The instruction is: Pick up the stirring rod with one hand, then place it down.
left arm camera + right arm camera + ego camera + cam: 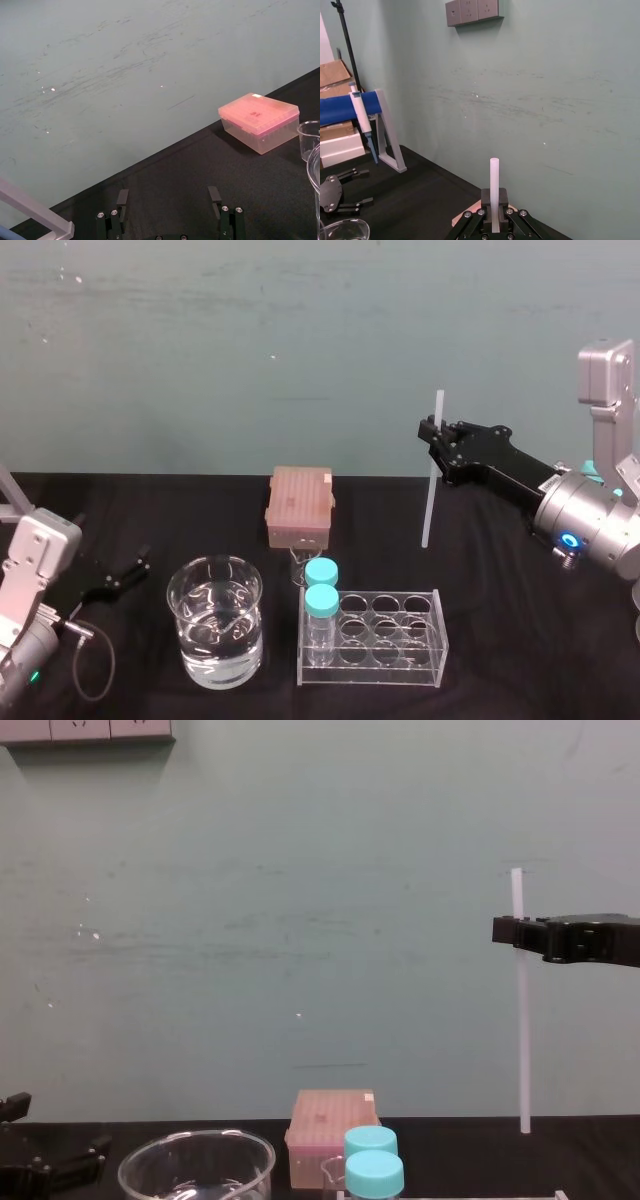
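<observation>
The right pincer (431, 443) clamps the light, stiff, probably slippery stirring rod (428, 505) near its top, while the left pincer (133, 568) rests wide.

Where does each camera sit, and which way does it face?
Head view: on the head, looking forward and down at the table; left gripper low left, right gripper holding the stirring rod upright.
Chest view: lower, looking level across the table; right gripper on the right edge.
Left wrist view: on the left arm, looking past its open fingers toward the pink box.
Right wrist view: on the right arm, looking past the gripped rod.
Head and chest share rod and pink box.
</observation>
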{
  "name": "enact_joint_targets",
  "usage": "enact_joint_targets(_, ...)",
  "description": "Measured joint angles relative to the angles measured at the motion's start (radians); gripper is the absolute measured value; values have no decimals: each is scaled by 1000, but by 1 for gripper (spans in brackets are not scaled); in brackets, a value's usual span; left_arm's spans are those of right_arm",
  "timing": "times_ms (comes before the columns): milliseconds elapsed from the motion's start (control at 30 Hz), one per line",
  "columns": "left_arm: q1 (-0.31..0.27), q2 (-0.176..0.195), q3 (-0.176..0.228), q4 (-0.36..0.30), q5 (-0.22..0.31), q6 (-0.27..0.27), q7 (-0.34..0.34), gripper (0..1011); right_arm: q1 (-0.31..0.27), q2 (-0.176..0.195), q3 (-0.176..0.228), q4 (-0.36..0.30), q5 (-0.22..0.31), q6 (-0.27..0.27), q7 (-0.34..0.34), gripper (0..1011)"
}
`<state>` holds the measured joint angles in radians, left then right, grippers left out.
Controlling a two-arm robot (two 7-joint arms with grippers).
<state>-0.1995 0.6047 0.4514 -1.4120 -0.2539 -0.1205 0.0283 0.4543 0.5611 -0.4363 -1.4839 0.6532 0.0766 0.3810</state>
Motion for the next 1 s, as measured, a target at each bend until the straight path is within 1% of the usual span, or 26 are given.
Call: enact_joint_targets(1000,0,0,0,0,0,0,0,1005,2,0,-1,1,2,-2,0,72)
